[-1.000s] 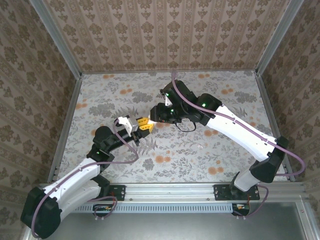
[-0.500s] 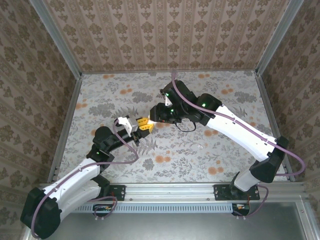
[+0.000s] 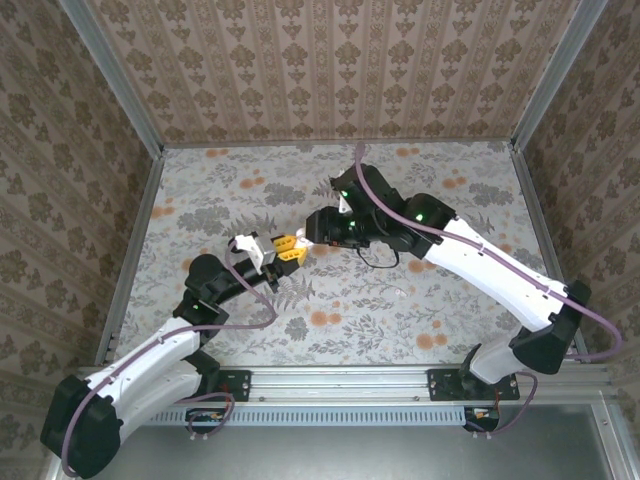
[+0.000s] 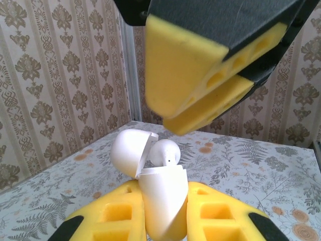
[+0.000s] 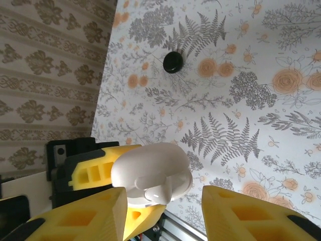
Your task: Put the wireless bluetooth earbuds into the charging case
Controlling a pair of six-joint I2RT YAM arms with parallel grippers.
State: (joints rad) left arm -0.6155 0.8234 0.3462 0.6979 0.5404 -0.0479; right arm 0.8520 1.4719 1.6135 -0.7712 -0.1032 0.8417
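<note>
Mid-table, one small glossy white pebble-shaped plastic charging case (image 4: 163,201) sits lid-open, clamped tight in the left gripper (image 3: 288,247), with one white earbud (image 4: 165,152) seated inside. The right gripper (image 5: 163,201) hovers just above it, jaws partly apart and empty. One round black piece (image 5: 173,62) lies on the floral table (image 3: 440,300), walls well clear all round.

Charging case (image 4: 161,201) — glossy white. Left gripper (image 3: 287,248) and right gripper (image 5: 163,201): yellow fingers (image 5: 230,221) on black mounts. Desk (image 3: 420,310) — pale, with grey ferns and orange blossoms. Walls (image 3: 330,70): beige damask stripes. Arms (image 3: 500,275): white shells, black joints.
</note>
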